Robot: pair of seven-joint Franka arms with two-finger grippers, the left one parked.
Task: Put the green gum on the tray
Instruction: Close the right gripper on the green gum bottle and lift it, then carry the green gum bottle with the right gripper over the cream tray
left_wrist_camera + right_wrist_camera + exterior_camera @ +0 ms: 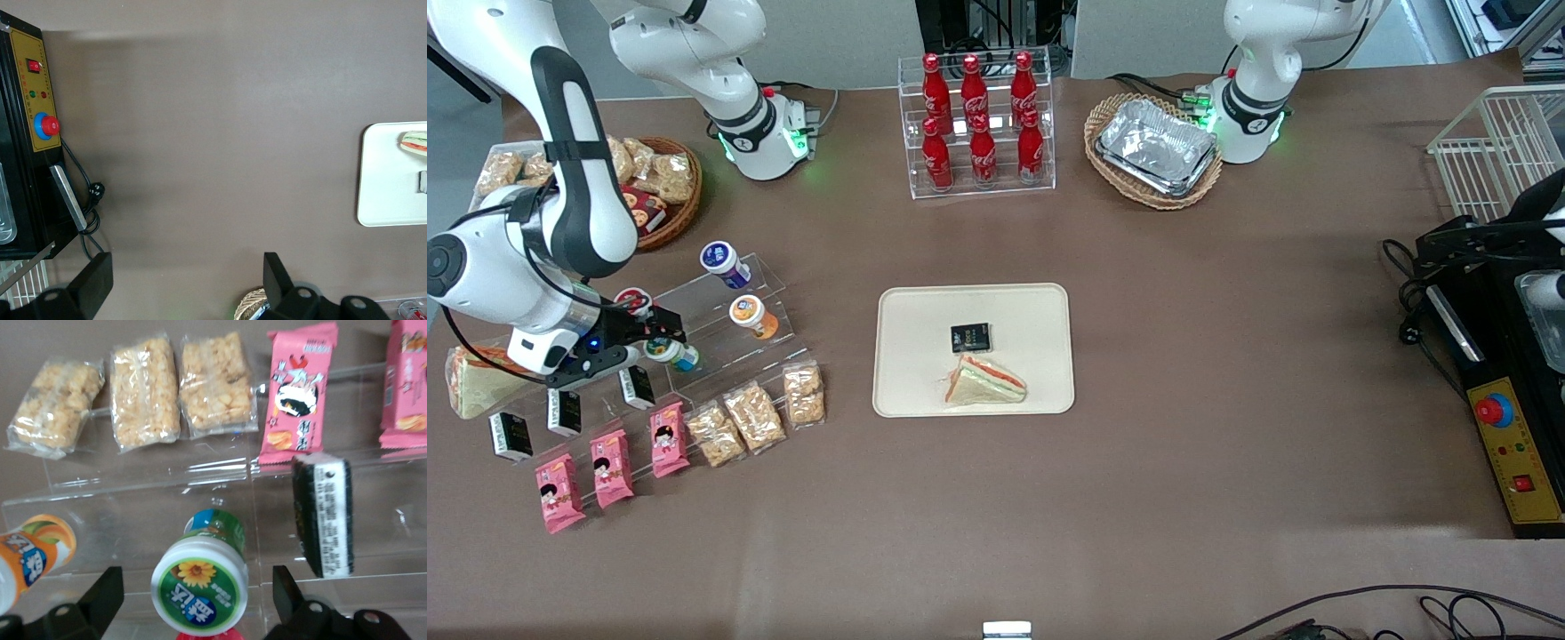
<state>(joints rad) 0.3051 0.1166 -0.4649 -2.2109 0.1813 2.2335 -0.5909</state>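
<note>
The green gum [200, 581] is a small canister with a green-and-white lid bearing a yellow flower, lying on the clear acrylic step rack [720, 342]; in the front view the green gum [673, 352] sits just beside my gripper. My gripper [197, 593] is open, one finger on each side of the canister's lid with a gap to both, and it hovers at the rack [627, 342]. The cream tray [925, 307] lies mid-table, toward the parked arm's end from the rack, holding a sandwich [984, 380] and a black packet [970, 337].
An orange-lidded canister [30, 553] and a blue-lidded one [724, 262] lie on the same rack. A black packet [323, 513], pink snack bars [297, 393] and puffed-snack bags [143, 393] line the lower steps. Cola bottles [976, 124] and a foil-tray basket [1154, 149] stand farther back.
</note>
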